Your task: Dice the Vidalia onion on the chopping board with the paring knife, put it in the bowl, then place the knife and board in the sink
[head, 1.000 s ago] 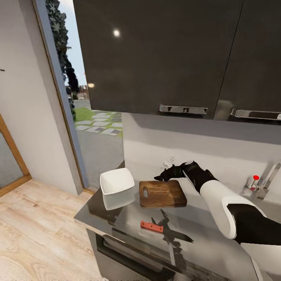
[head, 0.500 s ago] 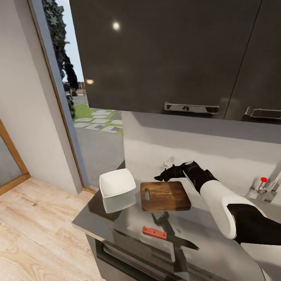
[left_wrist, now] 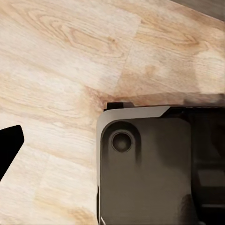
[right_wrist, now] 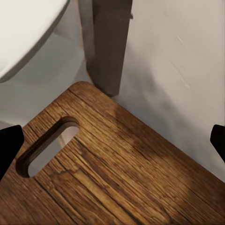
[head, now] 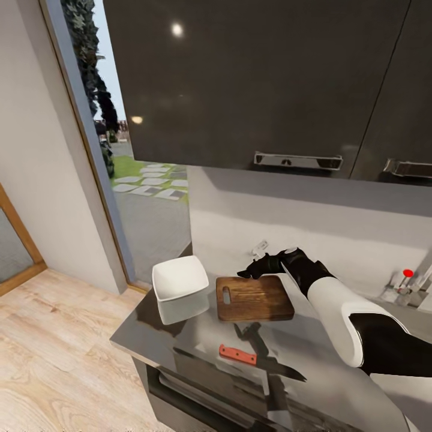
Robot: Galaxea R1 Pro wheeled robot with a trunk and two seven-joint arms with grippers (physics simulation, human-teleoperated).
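The dark brown chopping board [head: 255, 297] lies flat on the glossy dark countertop [head: 150, 336], its slot handle toward the white squarish bowl [head: 180, 278] beside it. My right gripper [head: 252, 268] hovers open just above the board's far edge, near the wall. In the right wrist view the board [right_wrist: 112, 173] lies between the spread fingertips [right_wrist: 8, 150], with nothing held and the bowl [right_wrist: 23, 28] at the corner. The paring knife [head: 237, 354], red-handled, rests nearer the counter's front edge. The tap's red-tipped lever [head: 408, 273] marks the sink at far right. The onion is out of view. One left fingertip [left_wrist: 9, 145] hangs over wooden floor.
Dark wall cabinets [head: 252, 78] with chrome handles hang low over the counter. A wall socket [head: 259, 246] sits behind the gripper. A glass door [head: 144, 180] opens at left beside wooden floor [head: 54, 360]. My own dark base [left_wrist: 150, 168] shows in the left wrist view.
The whole head picture has shifted a little, so the camera moved; bowl, board and knife lie as before. My right gripper stays open over the board's far edge.
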